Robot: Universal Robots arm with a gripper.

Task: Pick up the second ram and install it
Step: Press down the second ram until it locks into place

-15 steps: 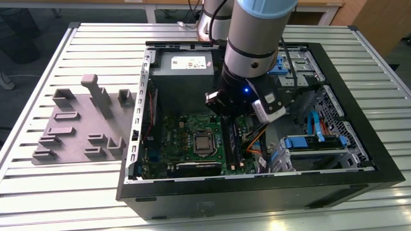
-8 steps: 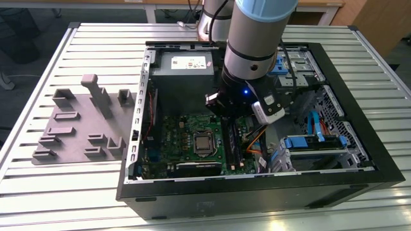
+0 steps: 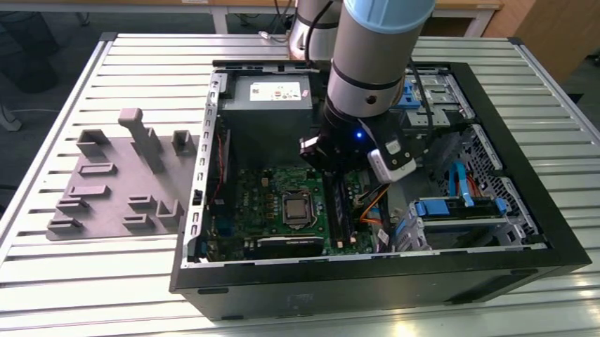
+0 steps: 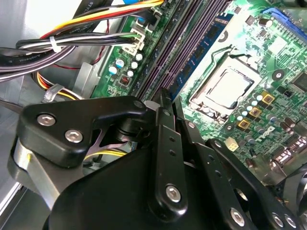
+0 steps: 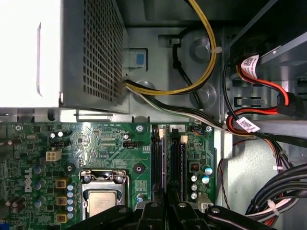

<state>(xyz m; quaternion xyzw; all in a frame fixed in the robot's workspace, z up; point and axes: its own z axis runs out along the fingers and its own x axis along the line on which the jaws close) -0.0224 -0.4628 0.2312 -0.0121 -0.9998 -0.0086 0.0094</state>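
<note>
The second ram (image 4: 204,52) is a blue-green stick with dark chips. It stands on edge along the black memory slots (image 4: 165,52), beside the CPU socket (image 4: 230,88). In the first wrist view it shows as a thin line (image 5: 166,158) between two slots, running straight into my fingers. My gripper (image 4: 170,98) (image 5: 166,199) has its fingers drawn close together on the stick's near part. How deep the stick sits in its slot is hidden. In the exterior view the gripper (image 3: 328,167) hangs low inside the open computer case, over the motherboard (image 3: 272,203).
The power supply (image 3: 267,98) (image 5: 72,48) stands just beyond the slots. Cable bundles (image 4: 72,38) (image 5: 268,124) run on the side away from the CPU. A grey drive cage (image 3: 459,207) with blue clips fills the case at the exterior view's right. A grey fixture plate (image 3: 122,182) lies outside the case.
</note>
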